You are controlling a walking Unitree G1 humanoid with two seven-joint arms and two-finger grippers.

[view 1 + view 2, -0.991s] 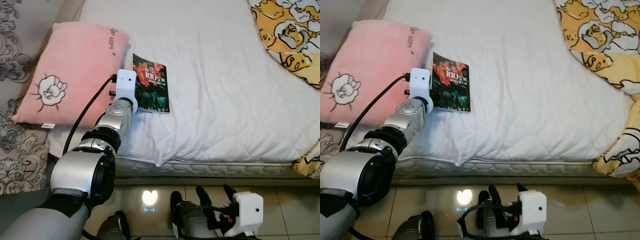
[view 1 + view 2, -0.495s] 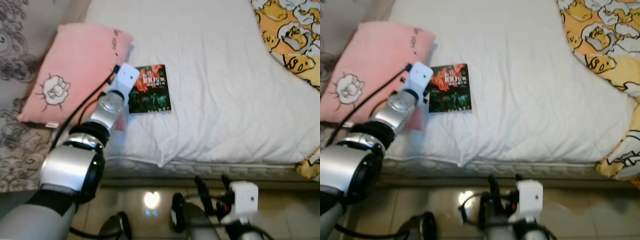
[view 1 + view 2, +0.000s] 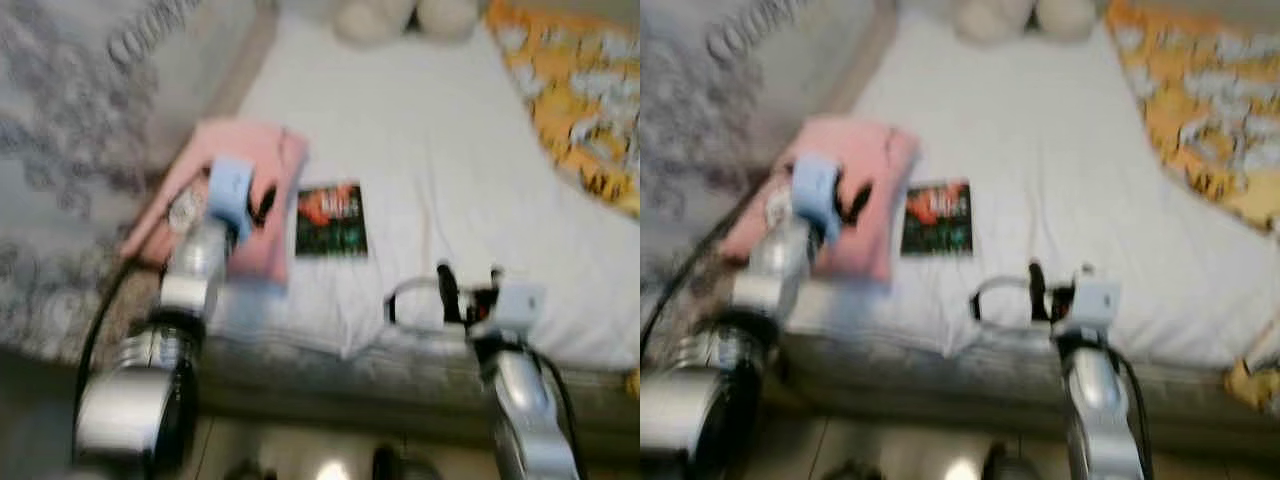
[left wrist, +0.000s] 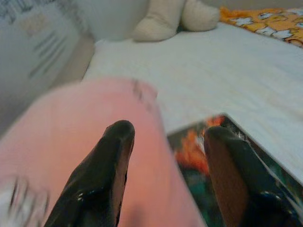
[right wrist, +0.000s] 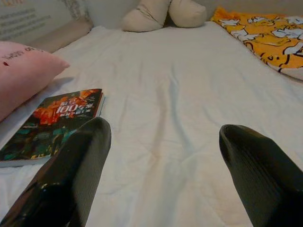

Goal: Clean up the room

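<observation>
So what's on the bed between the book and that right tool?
Nothing but bare white sheet between the book and the right tool, as the right wrist view shows.

White quilted bed (image 5: 180,94), grey patterned wall (image 3: 70,120), tiled floor (image 3: 300,455)

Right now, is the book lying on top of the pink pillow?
No, the book lies flat on the white sheet, beside the pink pillow.

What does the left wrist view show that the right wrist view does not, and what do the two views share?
Left wrist view: the open left gripper over the edge of the pink pillow.

Right wrist view: the open right gripper above the bare white sheet.

Both: the book beside the pillow, the beige plush toy and the yellow blanket.
</observation>
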